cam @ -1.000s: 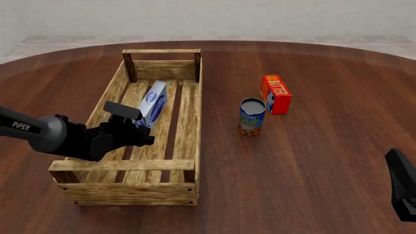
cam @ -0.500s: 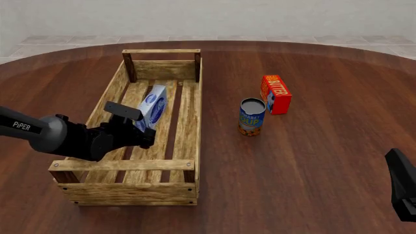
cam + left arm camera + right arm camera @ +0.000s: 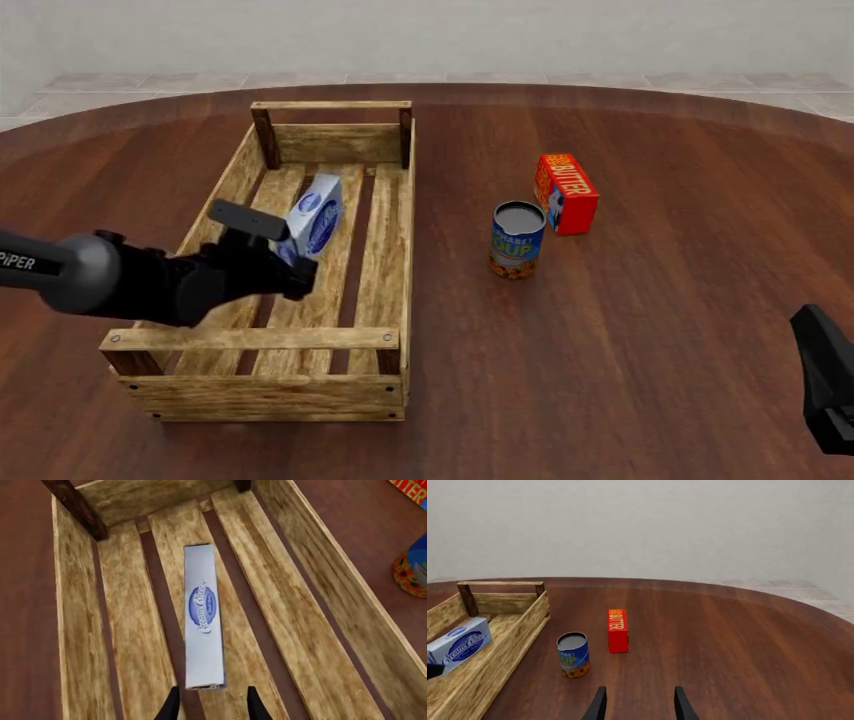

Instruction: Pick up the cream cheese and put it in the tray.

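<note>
The cream cheese [image 3: 318, 212] is a white-and-grey carton with a blue oval logo, standing on its long narrow edge on the slats inside the tray [image 3: 402, 250]. In the left wrist view the carton [image 3: 203, 625] runs lengthwise along a slat of the tray [image 3: 320, 595]. Its near end lies just beyond the tips of my left gripper [image 3: 210, 709], which is open and holds nothing. From the front, the left gripper [image 3: 299, 278] hovers over the tray's near half. My right gripper [image 3: 637, 707] is open and empty at the table's near right [image 3: 827, 390].
A blue-and-yellow can [image 3: 517, 240] stands right of the tray, with a red-orange butter box [image 3: 566, 192] just behind it. Both also show in the right wrist view, the can [image 3: 573, 655] and the box [image 3: 618, 630].
My left arm has shifted a little toward the left and far side. The carton stays standing in the tray. The right arm has not moved.
</note>
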Robot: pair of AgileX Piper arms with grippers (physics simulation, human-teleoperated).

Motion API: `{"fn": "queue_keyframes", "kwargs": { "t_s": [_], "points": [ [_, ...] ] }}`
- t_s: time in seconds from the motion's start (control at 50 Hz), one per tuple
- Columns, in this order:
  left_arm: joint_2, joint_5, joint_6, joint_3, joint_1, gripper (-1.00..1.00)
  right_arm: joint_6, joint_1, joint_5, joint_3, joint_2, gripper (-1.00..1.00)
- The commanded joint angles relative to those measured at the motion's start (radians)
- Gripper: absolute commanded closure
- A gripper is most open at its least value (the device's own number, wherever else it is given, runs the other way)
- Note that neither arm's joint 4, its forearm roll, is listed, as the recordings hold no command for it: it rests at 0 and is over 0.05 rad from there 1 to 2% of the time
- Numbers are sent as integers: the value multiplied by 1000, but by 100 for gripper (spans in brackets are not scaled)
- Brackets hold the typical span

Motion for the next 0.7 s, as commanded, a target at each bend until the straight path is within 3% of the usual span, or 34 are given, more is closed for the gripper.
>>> {"fn": "queue_keyframes", "kwargs": {
  "t_s": [0.02,0.7],
  "points": [
    [-53,21,14,5,3,-100,0,0,1,0,0,-100],
    [-247,125,-9,-8,-14,-100,-1,0,0,0,0,-100]
  ]
}}
